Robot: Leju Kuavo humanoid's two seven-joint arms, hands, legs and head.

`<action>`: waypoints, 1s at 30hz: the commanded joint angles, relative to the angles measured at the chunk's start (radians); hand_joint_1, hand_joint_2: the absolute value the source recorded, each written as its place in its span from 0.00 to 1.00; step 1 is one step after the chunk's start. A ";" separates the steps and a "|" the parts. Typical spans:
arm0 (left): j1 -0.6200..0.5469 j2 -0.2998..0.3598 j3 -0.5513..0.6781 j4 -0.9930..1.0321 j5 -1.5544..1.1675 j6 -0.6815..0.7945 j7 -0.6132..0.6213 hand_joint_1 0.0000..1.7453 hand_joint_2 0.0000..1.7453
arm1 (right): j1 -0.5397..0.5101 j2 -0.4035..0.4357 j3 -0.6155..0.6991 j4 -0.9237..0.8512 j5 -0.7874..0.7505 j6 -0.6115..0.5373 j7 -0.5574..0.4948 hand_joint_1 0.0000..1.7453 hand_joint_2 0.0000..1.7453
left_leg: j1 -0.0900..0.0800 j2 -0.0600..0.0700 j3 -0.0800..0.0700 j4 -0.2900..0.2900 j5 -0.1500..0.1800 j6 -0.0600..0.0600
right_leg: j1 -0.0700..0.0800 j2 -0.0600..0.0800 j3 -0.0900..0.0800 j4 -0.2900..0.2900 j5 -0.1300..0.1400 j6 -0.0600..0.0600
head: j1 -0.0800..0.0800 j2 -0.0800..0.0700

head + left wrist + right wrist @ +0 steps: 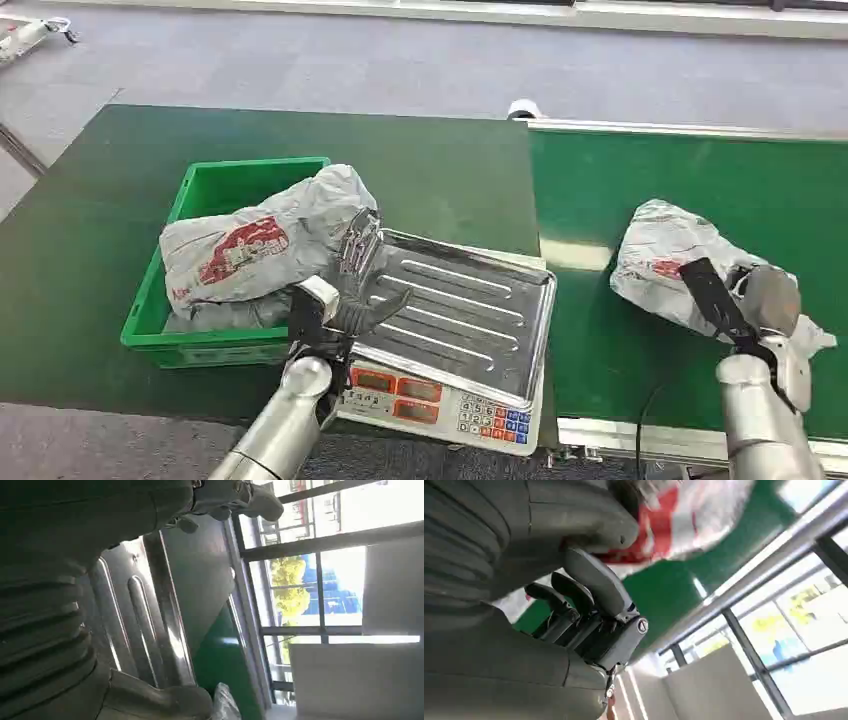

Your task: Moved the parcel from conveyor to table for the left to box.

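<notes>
On the conveyor (690, 180) at right, my right hand (745, 300) grips a parcel (660, 260); my left hand (345, 295), fingers spread, hovers over the scale tray (470, 315).

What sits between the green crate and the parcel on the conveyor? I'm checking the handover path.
The scale with its steel tray, in the head view; the left hand hovers at its edge.

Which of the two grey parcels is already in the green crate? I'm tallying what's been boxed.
The parcel with the big red print, lying in the green crate beside the left hand. The other parcel is on the conveyor by the right hand.
</notes>
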 commanded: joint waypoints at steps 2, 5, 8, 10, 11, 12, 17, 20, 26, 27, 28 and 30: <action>-0.058 0.012 -0.032 0.066 0.002 -0.017 0.005 0.00 1.00 | 0.075 0.072 0.018 -0.311 -0.070 -0.066 -0.041 1.00 1.00 | 0.000 0.002 0.001 -0.001 0.000 -0.001 | 0.000 0.001 0.000 0.000 0.000 -0.001 | 0.000 0.000; -0.058 0.012 -0.032 0.066 0.002 -0.017 0.005 0.00 1.00 | 0.075 0.072 0.018 -0.311 -0.070 -0.066 -0.041 1.00 1.00 | 0.001 0.003 0.002 -0.001 0.000 -0.001 | 0.001 0.002 0.001 -0.001 0.001 -0.001 | 0.000 0.000; -0.060 0.011 -0.036 0.067 -0.001 -0.023 0.005 0.00 1.00 | 0.128 0.091 0.020 -0.413 -0.112 -0.104 -0.071 1.00 1.00 | 0.001 0.003 0.002 -0.001 0.000 -0.001 | 0.001 0.001 0.001 -0.001 0.000 -0.001 | 0.000 0.000; -0.062 0.012 -0.041 0.068 -0.003 -0.024 0.005 0.00 1.00 | 0.169 0.110 0.022 -0.504 -0.149 -0.118 -0.094 1.00 1.00 | 0.001 0.002 0.002 -0.001 0.000 -0.001 | 0.001 0.000 0.002 -0.002 0.000 -0.002 | 0.000 0.000; -0.063 0.014 -0.045 0.067 -0.003 -0.021 0.005 0.00 1.00 | 0.186 0.113 0.038 -0.550 -0.143 -0.116 -0.099 1.00 1.00 | 0.000 0.001 0.002 -0.001 0.000 -0.001 | 0.001 0.000 0.001 -0.001 0.000 -0.001 | 0.000 0.000; -0.062 0.016 -0.046 0.066 -0.002 -0.021 0.005 0.00 1.00 | 0.189 0.115 0.041 -0.561 -0.138 -0.120 -0.097 1.00 1.00 | 0.001 0.001 0.003 -0.002 0.000 -0.001 | 0.001 0.000 0.002 -0.002 0.000 -0.002 | 0.000 0.000; -0.061 0.025 -0.047 0.056 0.008 -0.010 0.005 0.00 1.00 | 0.114 0.100 0.119 -0.470 -0.019 0.082 0.148 1.00 1.00 | 0.000 0.005 0.002 -0.001 -0.001 -0.001 | 0.001 0.003 0.000 0.000 0.000 -0.001 | 0.000 0.000; -0.055 0.027 -0.046 0.048 0.008 -0.025 0.005 0.00 1.00 | -0.014 0.051 0.155 -0.122 0.071 0.183 0.266 0.05 0.00 | 0.001 0.008 0.003 -0.002 0.000 -0.001 | 0.001 0.007 0.001 -0.003 0.003 -0.001 | 0.000 0.000; -0.053 0.024 -0.046 0.048 0.009 -0.031 0.005 0.00 1.00 | -0.045 0.037 0.146 0.003 0.071 0.205 0.292 0.00 0.00 | 0.001 0.004 0.002 -0.002 0.002 0.001 | 0.002 0.001 0.002 -0.003 0.003 0.000 | 0.000 0.000; -0.053 0.024 -0.046 0.048 0.009 -0.031 0.005 0.00 1.00 | -0.045 0.037 0.146 0.003 0.071 0.205 0.292 0.00 0.00 | 0.001 0.003 0.001 -0.001 0.003 0.002 | 0.001 0.001 0.001 -0.002 0.003 0.000 | 0.000 0.000; -0.053 0.024 -0.046 0.048 0.009 -0.031 0.005 0.00 1.00 | -0.045 0.037 0.146 0.003 0.071 0.205 0.292 0.00 0.00 | 0.001 0.002 0.000 0.000 0.003 0.002 | 0.001 0.000 0.001 -0.001 0.002 0.001 | 0.000 0.000; -0.053 0.024 -0.046 0.048 0.009 -0.031 0.005 0.00 1.00 | -0.045 0.037 0.146 0.003 0.071 0.205 0.292 0.00 0.00 | 0.001 0.002 0.001 -0.001 0.002 0.002 | 0.001 0.000 0.001 -0.001 0.002 0.000 | 0.000 0.000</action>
